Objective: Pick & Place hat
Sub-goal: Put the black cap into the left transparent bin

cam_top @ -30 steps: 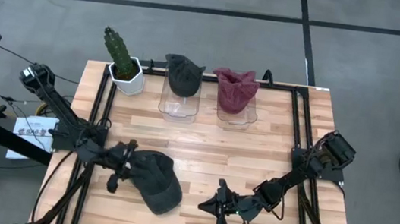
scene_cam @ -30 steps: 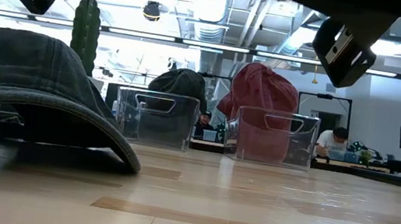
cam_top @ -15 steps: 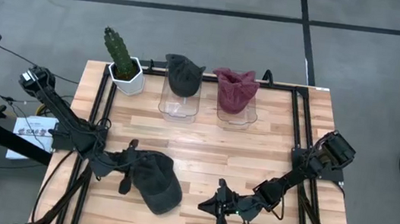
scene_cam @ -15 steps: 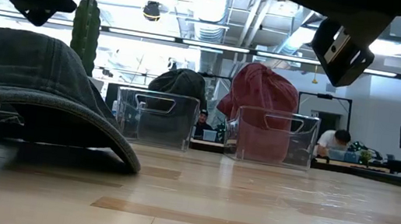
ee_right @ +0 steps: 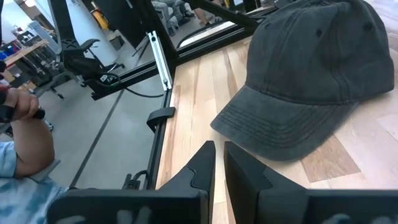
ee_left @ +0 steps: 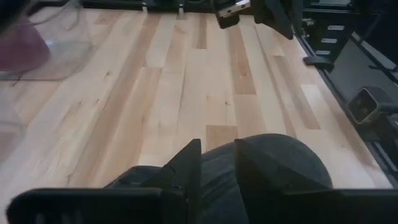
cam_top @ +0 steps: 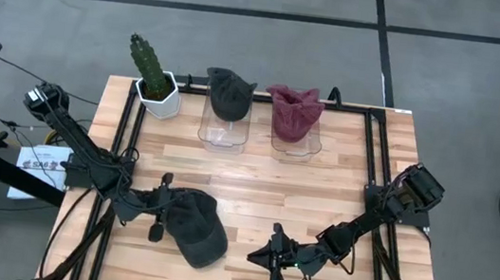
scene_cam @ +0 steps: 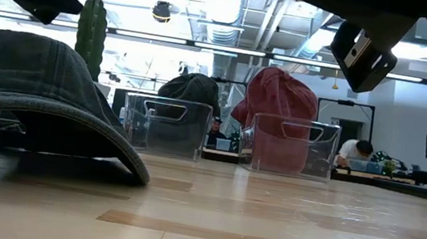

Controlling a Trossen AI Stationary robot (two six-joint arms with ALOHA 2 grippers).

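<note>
- Wooden table (cam_top: 255, 174) on a grey floor; at its far edge stand a cactus (cam_top: 149, 65) and two clear bins (cam_top: 224, 129), one with a dark cap, one with a maroon cap.
- Dark cap (cam_top: 194, 226) lies flat near the front, left of centre, brim toward the front edge.
- Left gripper (cam_top: 158, 219) is at the cap's back edge, its fingers (ee_left: 186, 165) narrowly apart above the cloth, with nothing between them.
- Right gripper (cam_top: 276, 259) waits raised to the right of the cap, fingers nearly together, holding nothing.
- Cap looks light and soft; the crown would fold when squeezed, the brim is stiffer. A pinch on the crown's rear fabric seems the likeliest hold.
</note>
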